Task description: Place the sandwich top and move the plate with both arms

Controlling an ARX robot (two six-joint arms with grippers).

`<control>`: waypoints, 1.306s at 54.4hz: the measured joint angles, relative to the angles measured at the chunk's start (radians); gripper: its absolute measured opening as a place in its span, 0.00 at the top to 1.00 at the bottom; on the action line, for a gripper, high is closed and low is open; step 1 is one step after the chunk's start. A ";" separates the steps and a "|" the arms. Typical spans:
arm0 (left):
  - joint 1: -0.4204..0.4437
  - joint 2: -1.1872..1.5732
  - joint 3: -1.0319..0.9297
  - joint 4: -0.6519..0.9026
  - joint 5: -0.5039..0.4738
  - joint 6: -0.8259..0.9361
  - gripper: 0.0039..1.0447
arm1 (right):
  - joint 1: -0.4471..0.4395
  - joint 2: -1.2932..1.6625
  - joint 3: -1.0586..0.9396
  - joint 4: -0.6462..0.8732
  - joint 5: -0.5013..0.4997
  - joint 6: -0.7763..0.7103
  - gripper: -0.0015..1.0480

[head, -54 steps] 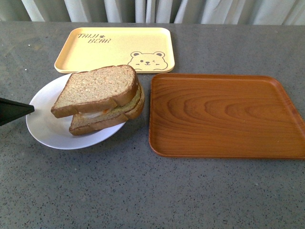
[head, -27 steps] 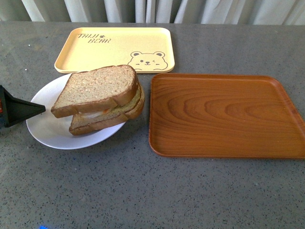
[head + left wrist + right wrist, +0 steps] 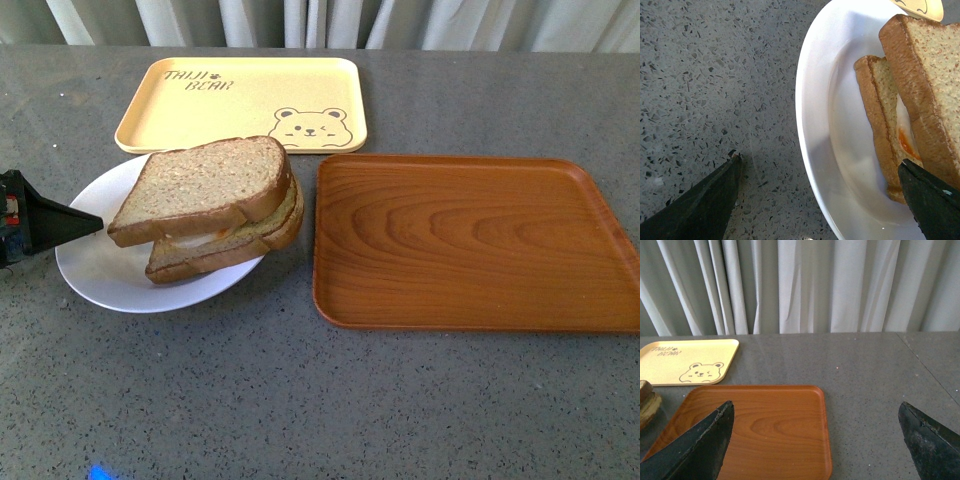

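Note:
The sandwich top [image 3: 205, 185], a brown bread slice, lies on a lower slice with egg, both on the white plate [image 3: 95, 275]. My left gripper [image 3: 95, 224] comes in from the left edge, its tip at the plate's left rim. In the left wrist view this gripper [image 3: 818, 160] is open and straddles the plate rim [image 3: 812, 100]: one finger over the table, the other beside the sandwich top [image 3: 925, 75]. My right gripper [image 3: 815, 404] is open and holds nothing, hanging above the wooden tray's near corner. It does not show in the front view.
A brown wooden tray [image 3: 470, 240] lies right of the plate. A yellow bear-print tray [image 3: 245, 100] sits behind the plate. Grey speckled tabletop [image 3: 300, 400] runs to the near edge. Curtains [image 3: 800, 285] hang behind the table.
My left gripper has moved right, from the frame's left edge to the plate's left rim. Sandwich, plate and trays have stayed put.

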 joint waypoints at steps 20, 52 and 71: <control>-0.012 0.029 0.014 -0.037 0.015 -0.062 0.73 | 0.000 0.000 0.000 0.000 0.000 0.000 0.09; 0.009 0.028 0.020 -0.005 0.120 -0.281 0.98 | 0.000 0.000 0.000 0.000 0.000 0.000 0.09; 0.011 -0.004 0.020 0.005 0.134 -0.377 0.98 | 0.000 0.000 0.000 0.000 0.000 0.000 0.09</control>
